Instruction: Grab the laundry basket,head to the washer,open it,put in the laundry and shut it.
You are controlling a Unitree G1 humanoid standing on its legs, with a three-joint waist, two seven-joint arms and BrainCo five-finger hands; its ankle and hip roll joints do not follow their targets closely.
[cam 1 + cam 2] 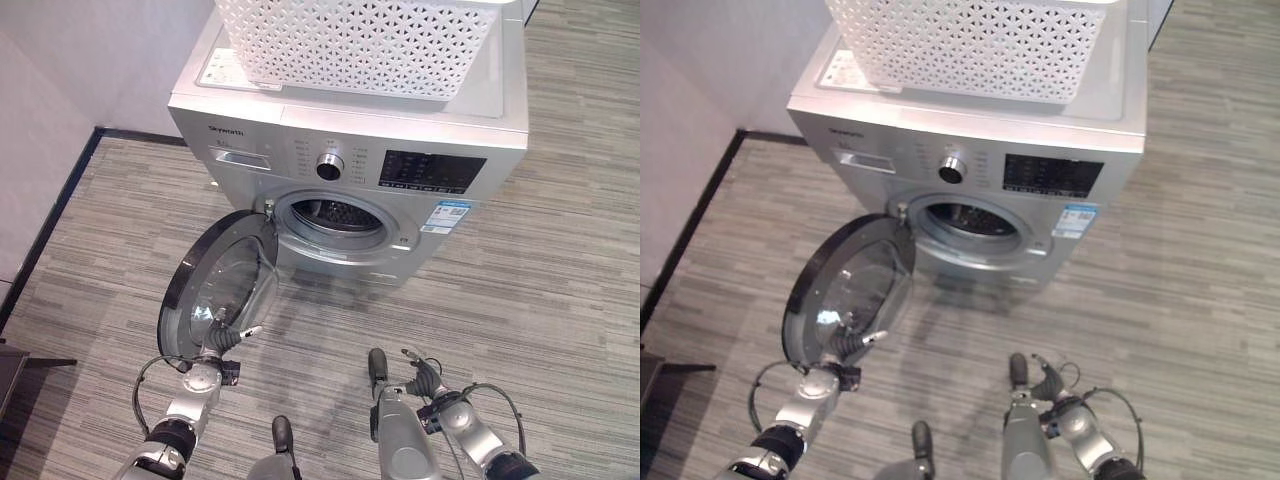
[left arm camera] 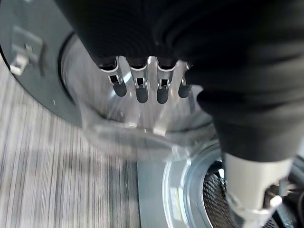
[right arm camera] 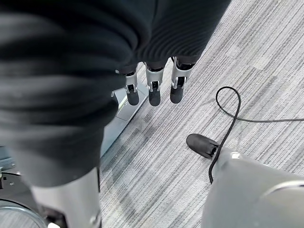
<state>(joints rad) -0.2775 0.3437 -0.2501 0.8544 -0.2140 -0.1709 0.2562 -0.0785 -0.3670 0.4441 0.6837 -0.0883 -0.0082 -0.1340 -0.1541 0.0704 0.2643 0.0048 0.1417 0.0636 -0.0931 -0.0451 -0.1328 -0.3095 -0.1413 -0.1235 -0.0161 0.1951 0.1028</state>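
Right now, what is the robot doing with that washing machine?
The robot stands before the washer, whose round door hangs wide open. Its left hand is at the door's inner glass, fingers straight. Its right hand hangs low over the floor, holding nothing. The white laundry basket sits on top of the washer.

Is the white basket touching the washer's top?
Touching: in the left eye view the basket sits directly on the washer top, with no gap under it.

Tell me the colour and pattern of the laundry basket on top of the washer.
The laundry basket is white with a perforated lattice pattern, clearest in the left eye view.
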